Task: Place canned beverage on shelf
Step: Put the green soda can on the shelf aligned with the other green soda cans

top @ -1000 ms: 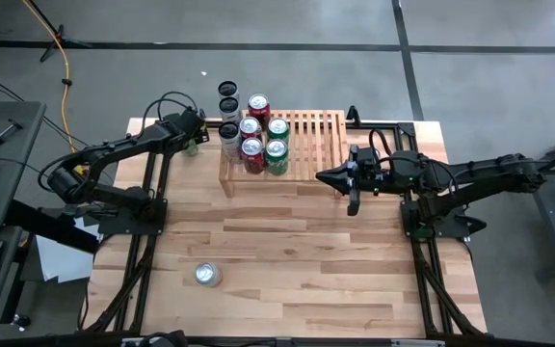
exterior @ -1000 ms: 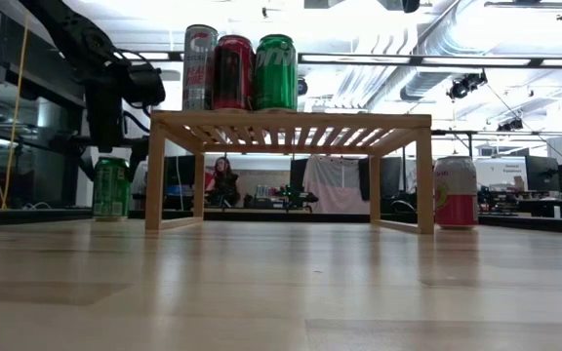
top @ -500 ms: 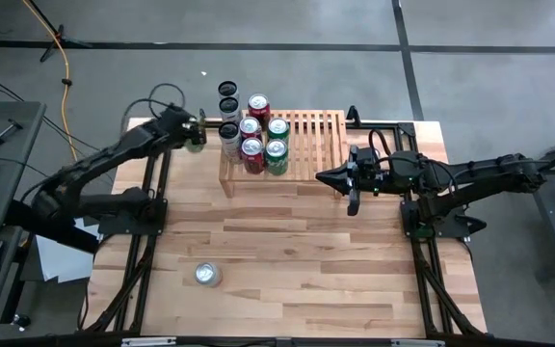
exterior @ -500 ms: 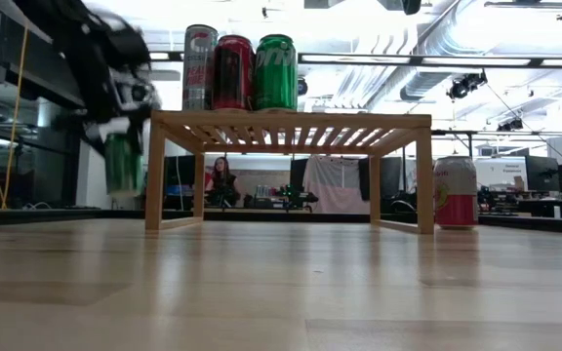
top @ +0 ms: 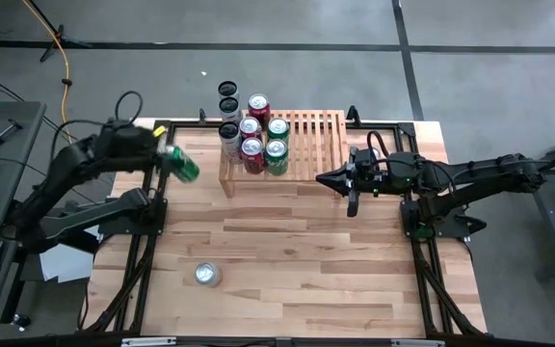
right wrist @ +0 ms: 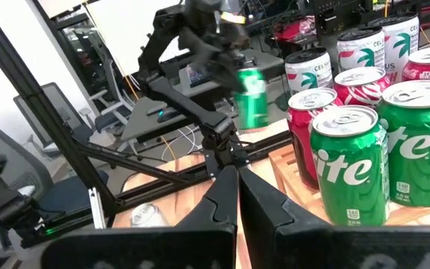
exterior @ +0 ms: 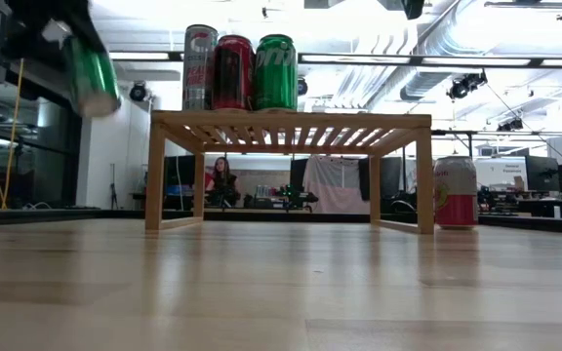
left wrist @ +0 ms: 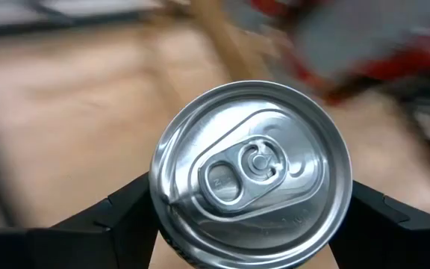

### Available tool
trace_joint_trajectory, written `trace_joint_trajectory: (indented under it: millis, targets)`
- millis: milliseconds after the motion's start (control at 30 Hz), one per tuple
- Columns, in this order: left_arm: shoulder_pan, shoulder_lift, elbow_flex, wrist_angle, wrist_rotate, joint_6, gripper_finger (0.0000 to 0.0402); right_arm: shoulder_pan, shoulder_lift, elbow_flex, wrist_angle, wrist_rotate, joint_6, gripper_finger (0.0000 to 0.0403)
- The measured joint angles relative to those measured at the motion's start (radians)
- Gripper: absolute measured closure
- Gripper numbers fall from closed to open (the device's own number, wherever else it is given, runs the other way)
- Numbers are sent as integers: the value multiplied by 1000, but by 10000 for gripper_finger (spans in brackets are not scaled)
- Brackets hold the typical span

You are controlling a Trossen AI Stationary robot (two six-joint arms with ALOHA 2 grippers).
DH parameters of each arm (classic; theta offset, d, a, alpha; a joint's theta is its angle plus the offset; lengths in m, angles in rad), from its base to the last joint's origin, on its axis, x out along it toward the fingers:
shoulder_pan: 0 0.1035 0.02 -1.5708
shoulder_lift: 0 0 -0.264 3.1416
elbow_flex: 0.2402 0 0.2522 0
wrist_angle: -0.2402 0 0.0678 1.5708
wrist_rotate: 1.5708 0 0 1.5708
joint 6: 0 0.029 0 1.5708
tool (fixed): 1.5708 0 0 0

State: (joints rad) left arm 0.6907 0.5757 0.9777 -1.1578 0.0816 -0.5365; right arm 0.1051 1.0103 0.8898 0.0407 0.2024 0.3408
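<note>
The shelf (top: 302, 145) stands at the table's far middle, slats bare on its right half. Left of it, lifted and tilted, the green can (top: 182, 165) is pinched in the left gripper (top: 165, 154); the right gripper (top: 343, 179) waits pressed together.

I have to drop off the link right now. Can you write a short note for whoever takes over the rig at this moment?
Left gripper: closed on a green can, carried tilted in the air, left of the shelf.
Right gripper: shut, empty, waiting beside the shelf's right end.
Done: eight cans stand on the shelf's left part; the slats on the right are bare.
Left: set the held can on the shelf. A silver-topped can stands near the table's front.
</note>
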Motion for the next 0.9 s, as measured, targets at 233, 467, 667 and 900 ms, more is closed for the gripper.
trace_joint_trajectory:
  millis: [233,467,667,900]
  targets:
    - [-148,-126,1,164,218,-206,116,0,0,0,0,-30,0,402]
    - [-262,-119,1,525,264,-282,116,0,0,0,0,-56,0,402]
    - [-394,16,1,838,275,-257,116,0,0,0,0,-56,0,402]
    - [-623,297,80,970,208,-49,116,0,0,0,2,-56,0,402]
